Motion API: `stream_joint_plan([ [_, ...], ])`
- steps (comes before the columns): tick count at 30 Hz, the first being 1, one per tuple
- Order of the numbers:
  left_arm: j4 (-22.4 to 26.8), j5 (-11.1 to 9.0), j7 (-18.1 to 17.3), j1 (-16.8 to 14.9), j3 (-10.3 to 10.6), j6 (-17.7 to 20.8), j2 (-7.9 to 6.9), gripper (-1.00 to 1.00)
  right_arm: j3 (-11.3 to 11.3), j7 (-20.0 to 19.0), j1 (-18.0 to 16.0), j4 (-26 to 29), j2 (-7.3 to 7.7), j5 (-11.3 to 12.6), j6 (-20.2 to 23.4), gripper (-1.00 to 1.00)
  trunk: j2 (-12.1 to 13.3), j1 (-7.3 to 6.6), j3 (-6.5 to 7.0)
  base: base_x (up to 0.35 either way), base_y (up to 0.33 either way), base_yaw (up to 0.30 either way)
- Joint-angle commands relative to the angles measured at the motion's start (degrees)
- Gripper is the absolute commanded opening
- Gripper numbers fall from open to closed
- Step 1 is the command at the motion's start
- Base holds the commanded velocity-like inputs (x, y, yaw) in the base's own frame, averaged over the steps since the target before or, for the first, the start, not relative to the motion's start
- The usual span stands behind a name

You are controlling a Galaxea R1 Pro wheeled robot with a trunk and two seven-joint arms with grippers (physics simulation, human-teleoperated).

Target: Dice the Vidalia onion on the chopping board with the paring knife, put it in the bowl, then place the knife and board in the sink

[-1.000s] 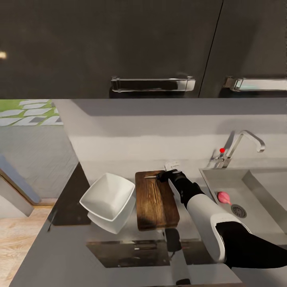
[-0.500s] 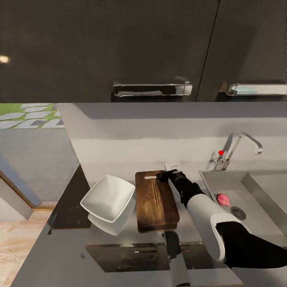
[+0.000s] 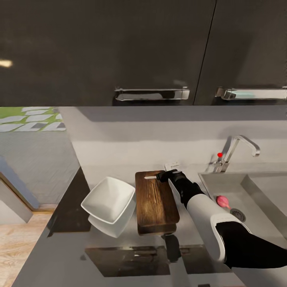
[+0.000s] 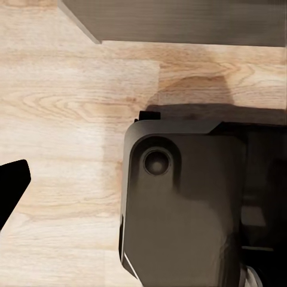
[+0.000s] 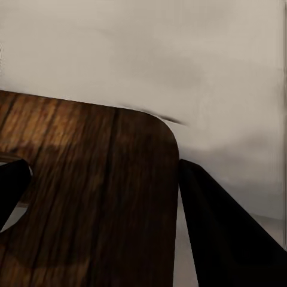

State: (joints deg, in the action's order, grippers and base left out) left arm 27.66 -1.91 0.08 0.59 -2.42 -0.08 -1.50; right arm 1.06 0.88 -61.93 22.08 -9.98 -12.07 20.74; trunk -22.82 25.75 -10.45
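Observation:
My right gripper holds the dark wooden chopping board [image 3: 155, 201] just above the glossy countertop [image 3: 59, 255]. To its left sits the white bowl [image 3: 108, 198]. At the board's far edge is its handle slot [image 3: 151, 177], a pale shape just left of my right gripper [image 3: 162, 175]. In the right wrist view that gripper [image 5: 103, 167] grips the board, one dark finger in the slot and the other against the outer edge; no knife shows there. The pinkish Vidalia onion [image 3: 222, 200] rests in the sink [image 3: 255, 191] beside the drain [image 3: 238, 214]. One dark fingertip of the left gripper [image 4: 11, 188] hangs over wood flooring.
A chrome tap [image 3: 239, 145] with a red knob [image 3: 219, 154] stands behind the sink. Dark wall cabinets with chrome handles [image 3: 151, 93] hang above the counter. The countertop ends on the left above a wooden floor [image 3: 16, 239]. The robot's dark base [image 4: 185, 203] is in the left wrist view.
The whole picture has shifted slightly, so the camera has moved. My right gripper stays at the board's far edge, the board moving with it, and the onion and bowl keep their places.

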Motion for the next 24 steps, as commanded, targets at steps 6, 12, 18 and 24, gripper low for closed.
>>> stream_joint_plan([
  [6,0.11,-0.2,0.01,0.03,-0.04,-0.01,0.01,1.0,0.08,-0.08,-0.03,0.07,-0.02,-0.17,0.36,-1.0,-0.1,0.04,0.44,0.0,0.0,0.0],
  [12,0.1,-0.2,0.01,0.03,-0.04,-0.01,0.01,1.0,0.08,-0.02,-0.03,0.07,-0.02,-0.21,0.36,-1.0,-0.1,0.04,0.98,0.0,0.0,0.0],
  [18,0.05,-0.2,0.01,0.03,-0.01,-0.01,0.02,1.0,0.08,-0.05,-0.03,0.07,-0.02,-0.21,0.36,-1.0,-0.1,0.04,1.49,-0.007,-0.011,0.0],
  [24,0.03,-0.2,0.01,0.03,0.02,-0.01,0.09,1.0,0.08,-0.06,-0.03,0.07,-0.02,-0.19,0.36,-1.0,-0.1,0.04,1.93,-0.08,-0.135,0.0],
])
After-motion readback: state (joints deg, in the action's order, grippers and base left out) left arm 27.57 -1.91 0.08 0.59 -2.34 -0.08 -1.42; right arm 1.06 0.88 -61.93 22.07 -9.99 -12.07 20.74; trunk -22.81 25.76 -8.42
